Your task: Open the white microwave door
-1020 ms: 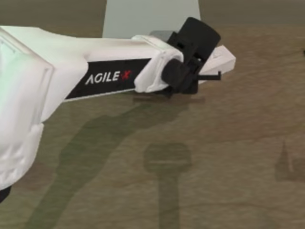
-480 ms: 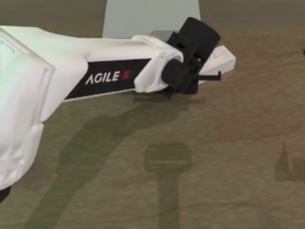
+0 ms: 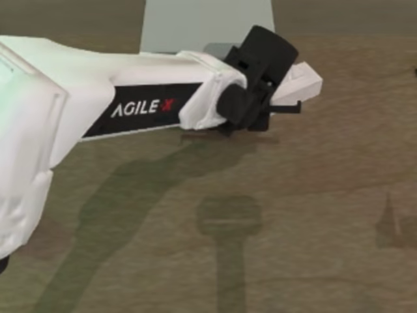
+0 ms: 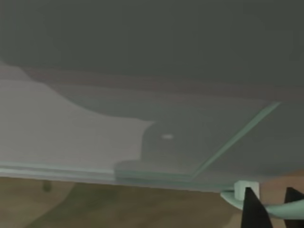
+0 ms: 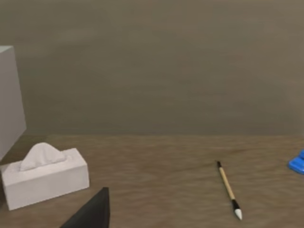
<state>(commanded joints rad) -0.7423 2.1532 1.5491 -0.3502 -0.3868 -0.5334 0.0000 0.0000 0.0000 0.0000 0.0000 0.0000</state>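
My left arm, lettered "AGILE X", reaches across to the white microwave at the table's far edge. My left gripper straddles the microwave door handle; clamped or not, I cannot tell.

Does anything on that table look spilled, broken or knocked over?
Nothing stands out. The tissue box sits upright, the brush pen lies flat, and the left gripper is at the microwave door, which looks intact.
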